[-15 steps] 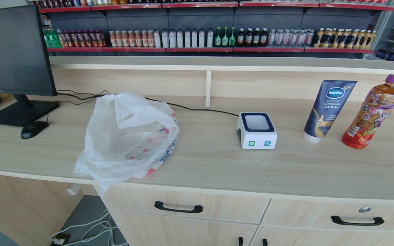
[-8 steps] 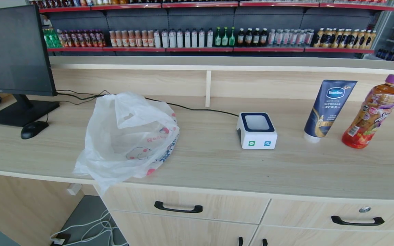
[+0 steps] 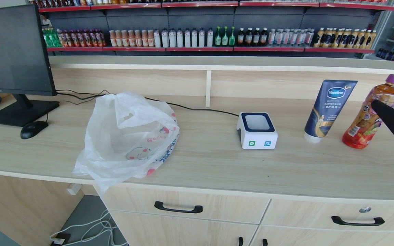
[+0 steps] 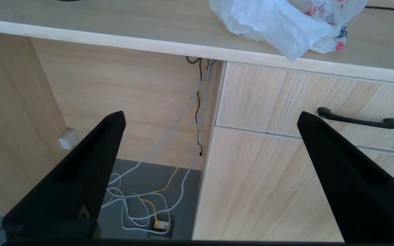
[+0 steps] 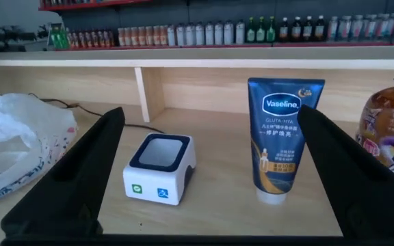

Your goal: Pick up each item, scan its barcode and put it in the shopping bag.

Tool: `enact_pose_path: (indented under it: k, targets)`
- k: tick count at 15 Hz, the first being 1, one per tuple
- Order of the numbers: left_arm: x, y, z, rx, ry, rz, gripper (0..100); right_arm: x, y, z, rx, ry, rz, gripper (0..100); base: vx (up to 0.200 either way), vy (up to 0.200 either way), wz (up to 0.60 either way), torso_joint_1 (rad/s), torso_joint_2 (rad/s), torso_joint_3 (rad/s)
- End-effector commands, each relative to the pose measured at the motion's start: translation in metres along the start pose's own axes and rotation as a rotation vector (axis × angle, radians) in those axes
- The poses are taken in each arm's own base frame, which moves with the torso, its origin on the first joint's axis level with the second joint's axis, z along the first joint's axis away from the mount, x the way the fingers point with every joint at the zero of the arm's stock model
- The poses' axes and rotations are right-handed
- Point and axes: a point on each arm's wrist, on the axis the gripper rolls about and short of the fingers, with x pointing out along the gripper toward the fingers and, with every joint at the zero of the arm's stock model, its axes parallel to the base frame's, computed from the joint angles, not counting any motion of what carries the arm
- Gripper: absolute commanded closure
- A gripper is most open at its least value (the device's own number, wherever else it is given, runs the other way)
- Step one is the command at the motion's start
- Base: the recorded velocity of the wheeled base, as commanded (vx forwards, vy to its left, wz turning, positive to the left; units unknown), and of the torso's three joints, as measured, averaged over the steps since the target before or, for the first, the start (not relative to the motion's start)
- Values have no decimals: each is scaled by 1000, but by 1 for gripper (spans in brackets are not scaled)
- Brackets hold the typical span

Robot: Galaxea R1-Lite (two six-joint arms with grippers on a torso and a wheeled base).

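Wooden and pale, the long counter (image 3: 210, 164) is running across the shop, with drawers under it and shelves of drinks standing far behind it. On its left end a black monitor (image 3: 12, 51) is standing on a flat foot. The white plastic shopping bag (image 3: 128, 136) is lying crumpled on the counter near the front edge, between the monitor and the scanner, and one corner is hanging over the edge. The left gripper (image 4: 212, 117) is hanging low in front of the cupboard, below the counter top and under the bag, with its two black fingers spread wide apart and holding nothing. The right gripper (image 5: 207, 130) is hovering over the right end of the counter, near the bottle, and its fingers are wide apart too, with nothing between them. The orange drink bottle (image 3: 368, 116) with a purple cap is standing upright at the far right. Just beside it, the dark blue tube (image 3: 327, 109) is standing on its white cap. The small white scanner (image 3: 257, 131) is sitting between the bag and the tube, with a black cable running from it. A black mouse (image 3: 34, 129) is resting beside the monitor's foot.
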Motion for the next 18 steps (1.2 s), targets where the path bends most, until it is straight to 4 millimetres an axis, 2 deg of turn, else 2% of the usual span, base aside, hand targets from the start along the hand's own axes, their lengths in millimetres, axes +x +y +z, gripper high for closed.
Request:
enact_pose_path:
  k: [1, 2, 5, 10, 12, 18]
  targets:
    - [0, 0, 0, -1, -1, 1, 0, 45, -8, -44, -1, 108, 38, 0, 0, 0, 0, 0, 0, 0]
    - [0, 0, 0, -1, -1, 1, 0, 51, -15, -53, -7, 136, 15, 0, 0, 0, 0, 0, 0, 0]
    - [0, 0, 0, 1, -1, -1, 0, 75, -28, -62, -17, 137, -21, 0, 0, 0, 0, 0, 0, 0]
    - [0, 0, 0, 1, -1, 1, 0, 84, -49, -81, -35, 165, -44, 0, 0, 0, 0, 0, 0, 0]
    - [0, 0, 0, -1, -1, 1, 0, 101, -57, -83, -56, 137, -32, 0, 0, 0, 0, 0, 0, 0]
    - [0, 0, 0, -1, -1, 1, 0, 119, -80, -94, -67, 128, -68, 0, 0, 0, 0, 0, 0, 0]
